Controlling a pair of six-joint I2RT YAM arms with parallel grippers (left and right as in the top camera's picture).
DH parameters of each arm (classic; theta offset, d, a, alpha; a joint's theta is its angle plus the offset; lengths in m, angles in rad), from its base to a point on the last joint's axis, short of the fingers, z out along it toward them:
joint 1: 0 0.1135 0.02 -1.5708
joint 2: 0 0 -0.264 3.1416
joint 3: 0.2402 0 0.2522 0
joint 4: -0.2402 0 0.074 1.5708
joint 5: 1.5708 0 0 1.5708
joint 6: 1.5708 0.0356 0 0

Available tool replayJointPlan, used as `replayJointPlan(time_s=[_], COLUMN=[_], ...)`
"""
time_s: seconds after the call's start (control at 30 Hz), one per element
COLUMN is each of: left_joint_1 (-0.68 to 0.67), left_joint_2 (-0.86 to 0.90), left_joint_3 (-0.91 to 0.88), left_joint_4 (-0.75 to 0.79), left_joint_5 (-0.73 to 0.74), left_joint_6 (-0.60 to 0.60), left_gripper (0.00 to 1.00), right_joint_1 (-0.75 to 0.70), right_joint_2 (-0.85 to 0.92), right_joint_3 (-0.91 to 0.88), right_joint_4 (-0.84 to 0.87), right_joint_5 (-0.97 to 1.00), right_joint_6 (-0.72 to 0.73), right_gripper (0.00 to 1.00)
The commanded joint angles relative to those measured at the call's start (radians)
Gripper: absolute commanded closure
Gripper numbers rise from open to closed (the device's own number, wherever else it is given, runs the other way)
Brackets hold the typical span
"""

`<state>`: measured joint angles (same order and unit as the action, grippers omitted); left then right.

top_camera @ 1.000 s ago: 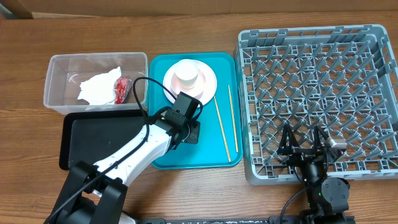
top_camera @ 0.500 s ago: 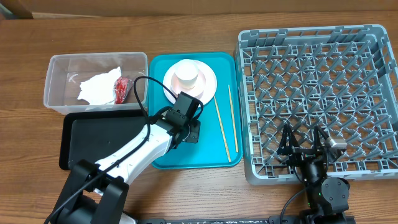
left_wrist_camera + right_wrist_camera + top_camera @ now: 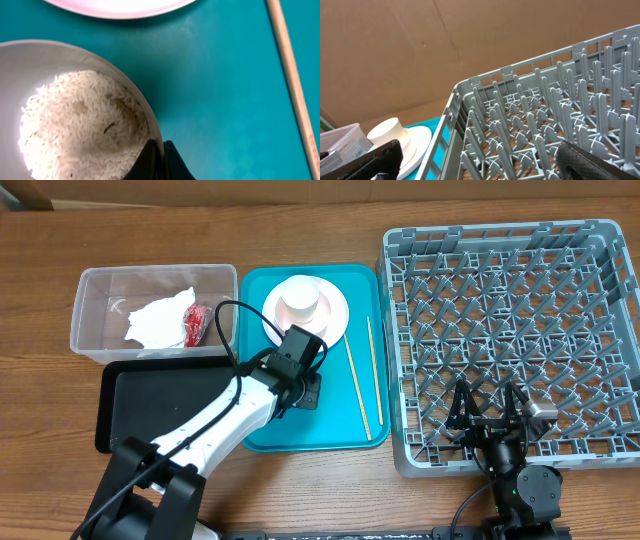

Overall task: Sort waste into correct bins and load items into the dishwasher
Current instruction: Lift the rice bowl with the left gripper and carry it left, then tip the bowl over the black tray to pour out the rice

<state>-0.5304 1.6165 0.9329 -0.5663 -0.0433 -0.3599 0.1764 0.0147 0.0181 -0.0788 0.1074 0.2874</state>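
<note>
As your left gripper (image 3: 159,161) is clamping the bowl (image 3: 30,60) (rice (image 3: 75,115) inside), the black bin (image 3: 140,395) is lying off the tray's (image 3: 350,430) left edge.

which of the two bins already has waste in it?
The clear plastic tub: a crumpled white napkin and a red wrapper lie inside. The black tray beside it shows no waste.

White napkin (image 3: 158,319) and red wrapper (image 3: 196,324) in clear tub (image 3: 100,298), cup (image 3: 300,302) on pink plate (image 3: 336,318), chopsticks (image 3: 357,387) on teal tray (image 3: 340,422)
</note>
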Motion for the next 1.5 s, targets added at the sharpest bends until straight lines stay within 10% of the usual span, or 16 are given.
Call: replayJointPlan(time_s=[0.0, 0.5, 1.47], left_joint_1=[0.002, 0.089, 1.056], left_joint_2=[-0.030, -0.169, -0.232], left_joint_3=[0.051, 0.199, 0.081], left_joint_4=[-0.053, -0.342, -0.404], left_joint_5=[0.018, 0.092, 0.978], left_joint_6=[0.001, -0.003, 0.473], left_gripper=[0.96, 0.96, 0.96], right_joint_1=[-0.007, -0.007, -0.007], right_joint_2=[-0.009, -0.009, -0.009], right_joint_3=[-0.010, -0.010, -0.010], right_joint_4=[0.005, 0.005, 0.005], right_joint_5=[-0.005, -0.005, -0.005], right_joint_6=[0.000, 0.000, 0.000], right_gripper=[0.00, 0.00, 0.00])
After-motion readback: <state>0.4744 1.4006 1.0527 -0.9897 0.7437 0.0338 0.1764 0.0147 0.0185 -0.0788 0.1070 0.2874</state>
